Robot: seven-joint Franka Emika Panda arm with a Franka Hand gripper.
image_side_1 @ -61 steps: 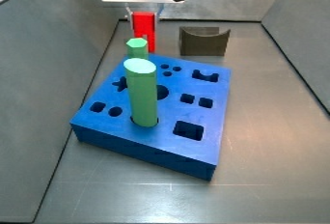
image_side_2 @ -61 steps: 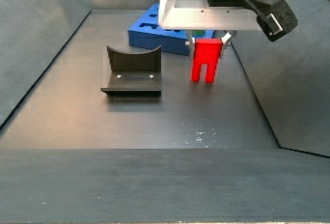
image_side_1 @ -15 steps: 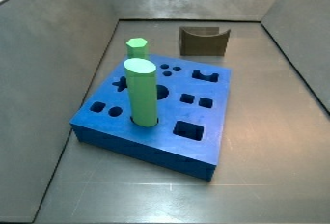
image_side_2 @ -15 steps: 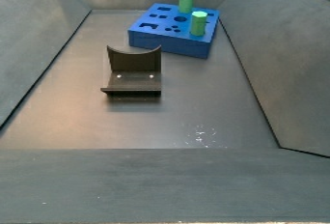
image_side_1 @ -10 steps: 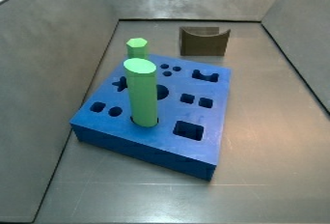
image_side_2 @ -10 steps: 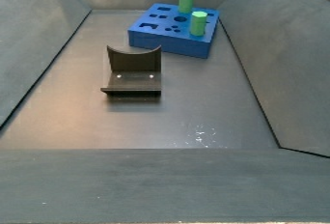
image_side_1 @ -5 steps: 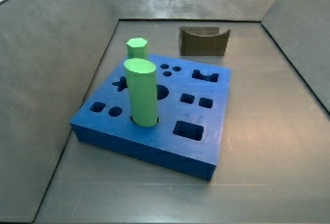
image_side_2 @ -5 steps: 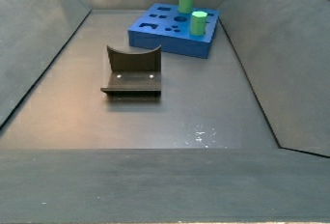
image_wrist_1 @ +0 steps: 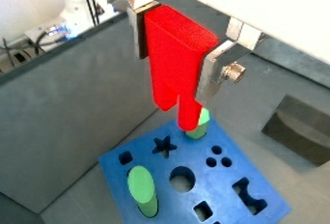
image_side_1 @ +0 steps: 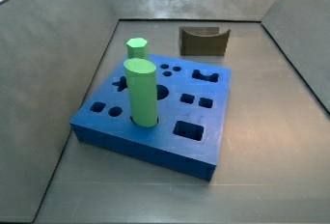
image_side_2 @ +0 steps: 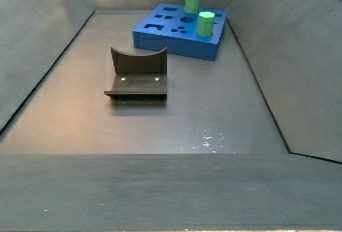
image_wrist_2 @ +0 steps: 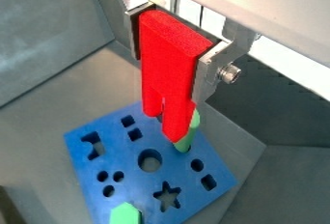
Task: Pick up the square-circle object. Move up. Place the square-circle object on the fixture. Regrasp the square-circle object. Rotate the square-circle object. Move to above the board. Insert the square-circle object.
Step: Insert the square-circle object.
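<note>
In both wrist views the gripper squeezes the square-circle object high up, prongs pointing down; far below lies the board; the fixture waits at the upper middle, so lowering straight looks best.

No readable text, labels, brands or numbers are showing anywhere; the gripper is hanging above the board.

gripper: up above the blue slab | fingers: flat silver plates, dark pads | one round screw head on a plate | white housing behind
</note>
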